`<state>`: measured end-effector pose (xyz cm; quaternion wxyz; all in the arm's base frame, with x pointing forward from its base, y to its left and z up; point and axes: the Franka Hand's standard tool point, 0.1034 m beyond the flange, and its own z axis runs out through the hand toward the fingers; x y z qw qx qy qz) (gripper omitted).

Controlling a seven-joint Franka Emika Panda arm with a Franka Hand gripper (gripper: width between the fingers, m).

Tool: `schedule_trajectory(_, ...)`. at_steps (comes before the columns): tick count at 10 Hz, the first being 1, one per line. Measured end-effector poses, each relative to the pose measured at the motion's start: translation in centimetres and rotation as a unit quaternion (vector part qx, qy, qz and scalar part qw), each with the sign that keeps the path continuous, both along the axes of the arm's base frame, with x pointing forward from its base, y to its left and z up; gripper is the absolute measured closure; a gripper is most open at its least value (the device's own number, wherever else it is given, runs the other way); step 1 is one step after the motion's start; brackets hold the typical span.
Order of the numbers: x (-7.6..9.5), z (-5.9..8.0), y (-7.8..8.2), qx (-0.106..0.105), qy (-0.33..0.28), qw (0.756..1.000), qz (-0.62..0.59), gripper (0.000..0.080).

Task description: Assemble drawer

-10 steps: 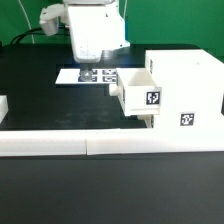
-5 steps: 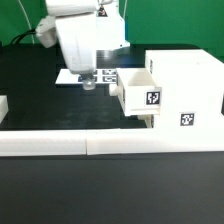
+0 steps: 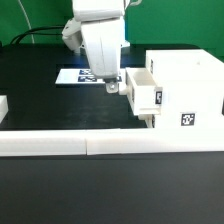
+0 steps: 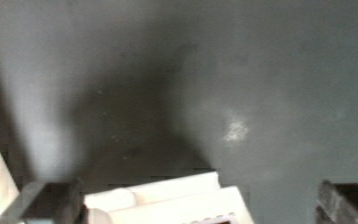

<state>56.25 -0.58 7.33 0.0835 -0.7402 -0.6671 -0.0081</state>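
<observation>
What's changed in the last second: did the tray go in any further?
Yes. The gripper swung toward the exterior view's right and pushed the tray deeper into the housing; less of it sticks out now. Nothing grasped. The marker board and border wall stayed put.

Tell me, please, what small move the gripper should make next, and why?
Probably a short further push toward the housing: the gripper sits at the outer end of the tray, which is part-way into the housing but protrudes on the exterior view's left.
</observation>
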Motion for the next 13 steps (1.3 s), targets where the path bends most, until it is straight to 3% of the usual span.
schedule_trajectory(5,0.3,-0.1,3.4,-0.003,0.005,1.0,-0.029,0.015)
schedule_trajectory(7,0.1,-0.2,3.3,-0.006,0.006,0.999,-0.032,0.015)
schedule_trajectory(11,-2.0,0.1,-0.2,-0.013,0.013,0.999,-0.043,0.015)
schedule_trajectory(13,-2.0,0.0,-0.2,-0.013,0.014,0.999,-0.044,0.015)
